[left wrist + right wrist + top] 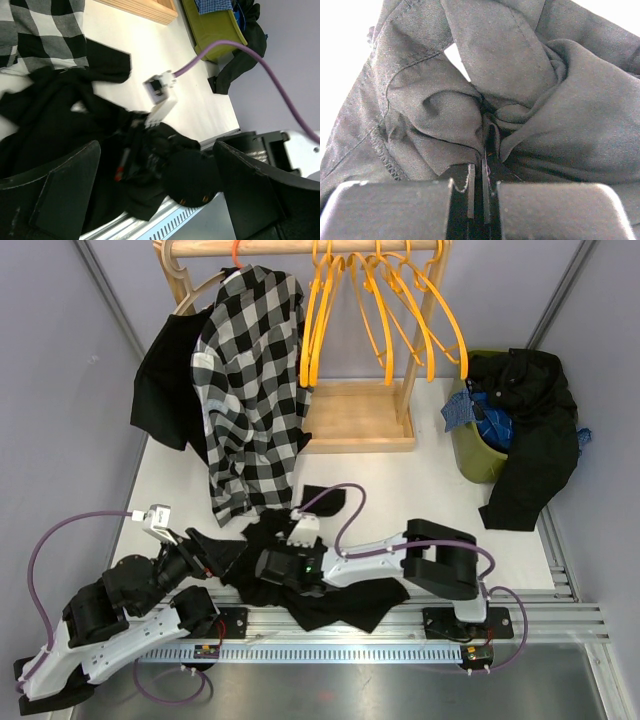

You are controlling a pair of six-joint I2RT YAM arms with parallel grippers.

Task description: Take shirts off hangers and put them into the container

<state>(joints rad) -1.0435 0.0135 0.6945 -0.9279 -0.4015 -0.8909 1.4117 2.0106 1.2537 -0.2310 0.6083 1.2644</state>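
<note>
A white table (400, 490) sits boxed in by plain lilac-grey walls (60, 360) on the left, far and right sides, with a pale wooden rack (355, 418) standing at its far edge and a ribbed aluminium rail (570, 618) along its near edge, under soft even light

The checked shirt (250, 390) is black and white squares; the hangers (322, 320) are bright orange, the rack (360, 415) pale wood. The crumpled shirt (340, 608) is plain black on a white tabletop (420, 485). The container (472, 458) is olive green, holding black cloth (530, 430) and a blue checked cloth (468, 408). The cables (235, 43) are purple
</note>
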